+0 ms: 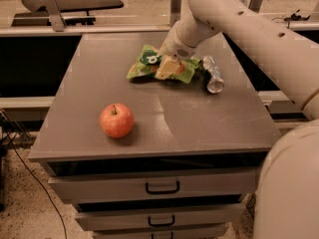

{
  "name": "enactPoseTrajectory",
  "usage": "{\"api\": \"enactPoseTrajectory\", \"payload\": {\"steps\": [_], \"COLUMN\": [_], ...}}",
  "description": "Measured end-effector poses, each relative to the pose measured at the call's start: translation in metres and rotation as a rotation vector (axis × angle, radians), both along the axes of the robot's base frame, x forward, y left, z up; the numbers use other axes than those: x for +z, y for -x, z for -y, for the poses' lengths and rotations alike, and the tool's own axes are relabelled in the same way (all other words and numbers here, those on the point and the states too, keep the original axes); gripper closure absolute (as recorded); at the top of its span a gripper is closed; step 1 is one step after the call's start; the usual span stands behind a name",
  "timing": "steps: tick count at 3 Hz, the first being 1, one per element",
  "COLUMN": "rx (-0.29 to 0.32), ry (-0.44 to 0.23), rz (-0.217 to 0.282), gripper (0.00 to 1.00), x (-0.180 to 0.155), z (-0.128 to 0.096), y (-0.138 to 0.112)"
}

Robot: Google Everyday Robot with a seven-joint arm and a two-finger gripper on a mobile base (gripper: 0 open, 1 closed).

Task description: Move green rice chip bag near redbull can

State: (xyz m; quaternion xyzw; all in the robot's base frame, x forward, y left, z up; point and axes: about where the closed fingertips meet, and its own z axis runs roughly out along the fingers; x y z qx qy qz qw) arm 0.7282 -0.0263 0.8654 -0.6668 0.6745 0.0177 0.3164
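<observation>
Cream hole-dotted arm (249,29), pale pincer (167,66) on bag (143,63).

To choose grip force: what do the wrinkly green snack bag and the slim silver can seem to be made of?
The wrinkly green snack bag looks like thin glossy foil or plastic film, given its creases. The slim silver can, lying beside it, looks like metal, probably aluminium: its round end shines. The gripper rests on the bag.
</observation>
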Motion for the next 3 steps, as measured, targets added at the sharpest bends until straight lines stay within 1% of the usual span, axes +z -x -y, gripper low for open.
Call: {"api": "enactPoseTrajectory", "payload": {"steps": [1,2,3], "rx": [-0.002,-0.002,-0.021], "ry": [0.001,0.001,-0.065], "rz": [-0.007,-0.009,-0.002], "gripper": [0.0,0.0,0.0], "x": [-0.001,-0.002,0.009], "z": [0.005,0.006,0.009], "y": [0.002,0.002,0.002]}}
